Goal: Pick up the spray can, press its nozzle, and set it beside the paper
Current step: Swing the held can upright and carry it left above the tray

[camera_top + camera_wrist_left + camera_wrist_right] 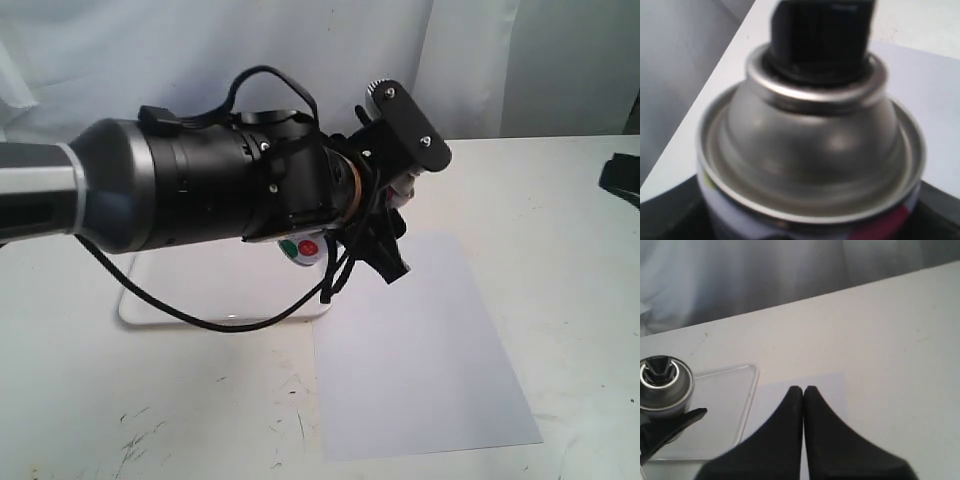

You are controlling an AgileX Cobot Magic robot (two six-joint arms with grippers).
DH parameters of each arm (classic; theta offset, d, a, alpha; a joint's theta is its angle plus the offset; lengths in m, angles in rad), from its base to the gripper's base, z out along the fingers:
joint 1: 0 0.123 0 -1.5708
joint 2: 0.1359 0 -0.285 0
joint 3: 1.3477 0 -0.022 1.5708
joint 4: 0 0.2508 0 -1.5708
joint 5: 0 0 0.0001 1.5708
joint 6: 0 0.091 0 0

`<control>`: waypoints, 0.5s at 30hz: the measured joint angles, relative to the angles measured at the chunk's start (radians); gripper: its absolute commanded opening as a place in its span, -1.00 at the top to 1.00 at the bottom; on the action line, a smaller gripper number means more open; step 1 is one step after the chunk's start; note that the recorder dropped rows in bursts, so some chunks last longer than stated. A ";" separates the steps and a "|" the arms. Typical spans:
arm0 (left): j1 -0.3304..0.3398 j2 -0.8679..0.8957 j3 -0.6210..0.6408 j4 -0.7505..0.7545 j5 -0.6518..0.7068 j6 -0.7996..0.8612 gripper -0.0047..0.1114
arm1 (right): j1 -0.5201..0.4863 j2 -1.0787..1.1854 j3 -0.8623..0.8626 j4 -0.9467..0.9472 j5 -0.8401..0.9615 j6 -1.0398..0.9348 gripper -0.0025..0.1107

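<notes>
Exterior view, spray can (303, 248): centre of frame, lifted above the tray (170, 285) and mostly hidden under the left gripper (392, 195).
Exterior view, paper (420, 340): lower right of centre, flat on the table (560, 230).
Exterior view, hazard: the hidden can base could clip the paper edge on set-down.
Left wrist view, nozzle (822, 35): top centre, blurred, nothing touching it.
Left wrist view, grip: dark fingers (665, 215) at the lower corners clamp the can body.
Left wrist view, hazard: a downward press may slide or tilt the can in this grip.
Right wrist view, right gripper (803, 395): lower centre, fingers pressed together, holding nothing.
Right wrist view, hazard: the narrow nozzle at the left edge is easy to miss, and a miss would strike the dome. The spray direction cannot be told.
</notes>
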 measured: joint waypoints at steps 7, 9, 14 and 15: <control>0.000 -0.071 0.028 -0.057 -0.077 0.000 0.92 | 0.000 -0.238 0.061 -0.015 -0.040 -0.137 0.96; 0.000 -0.088 0.045 -0.074 -0.093 0.000 0.92 | 0.000 -0.297 0.061 -0.036 -0.053 -0.146 0.96; 0.000 -0.129 0.092 -0.099 -0.122 0.000 0.92 | 0.000 -0.416 0.061 -0.127 -0.071 -0.143 0.96; 0.000 -0.136 0.102 -0.101 -0.129 -0.002 0.92 | 0.000 -0.436 0.061 -0.163 -0.071 -0.123 0.96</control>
